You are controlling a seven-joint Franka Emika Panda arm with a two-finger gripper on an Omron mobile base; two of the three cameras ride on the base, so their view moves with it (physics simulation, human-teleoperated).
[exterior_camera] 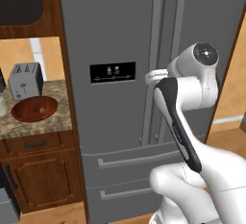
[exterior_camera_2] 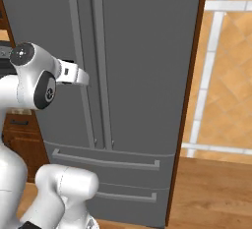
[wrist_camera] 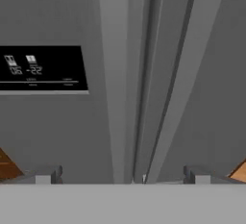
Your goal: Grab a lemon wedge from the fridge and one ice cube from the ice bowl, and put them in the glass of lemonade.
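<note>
The pincer (wrist_camera: 123, 177) was spread wide and held nothing; in the hand view its two finger tips (wrist_camera: 48, 175) stood far apart near the bottom, with the two vertical bar handles (wrist_camera: 117, 83) of the fridge (exterior_camera: 115, 35) running up between them. That framing suggested the hand had been lined up squarely on the seam between the two doors, with the gap left wide so a handle could pass between the tips. Whether the tips touched a handle could not be told, though the hand sat near the door in the left base view. The black dispenser panel (wrist_camera: 41, 69) lay off to one side of the hand view, so the aim was at the handles, not at the panel.

Both doors were shut and both drawers (exterior_camera: 134, 158) below were closed, so the lemon wedge was presumably inside, hidden. The arm reached forward at about mid-door height, a sensible height for pulling a long bar.

To the left of the fridge, the ice bowl (exterior_camera: 34, 109) rested on the speckled tabletop (exterior_camera: 43, 124), just in front of the silver toaster (exterior_camera: 25, 80). A pale object sat at the picture's left edge, possibly the glass, but too cropped to tell. Judging by this, the task was at its opening step.
</note>
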